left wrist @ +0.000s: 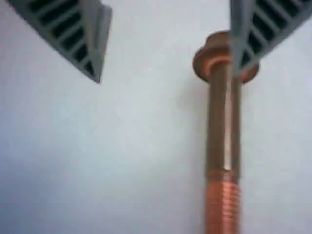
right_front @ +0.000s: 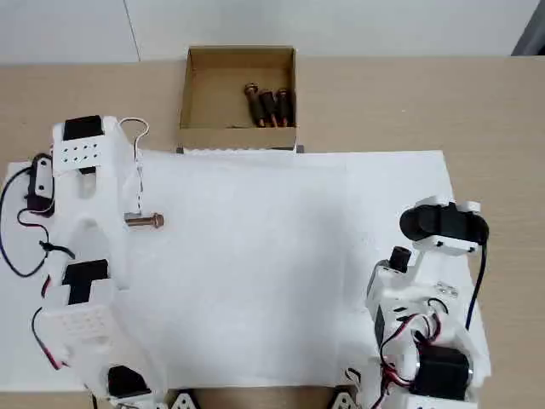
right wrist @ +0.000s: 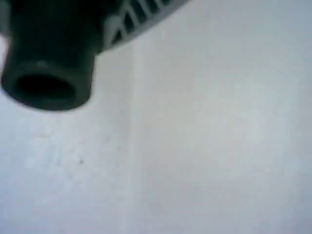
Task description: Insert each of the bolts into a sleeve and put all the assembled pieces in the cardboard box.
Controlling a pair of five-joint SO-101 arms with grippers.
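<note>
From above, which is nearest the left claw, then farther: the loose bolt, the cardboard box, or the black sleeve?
1. loose bolt, right under the left claw.
2. cardboard box, farther back on the table.
3. black sleeve, far across on the right side.

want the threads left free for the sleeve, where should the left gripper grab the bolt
Grip the smooth shank just under the flanged head, coming straight down: the bolt lies flat on the white sheet, so the open left gripper can straddle it there, leaving the threaded end clear.
</note>
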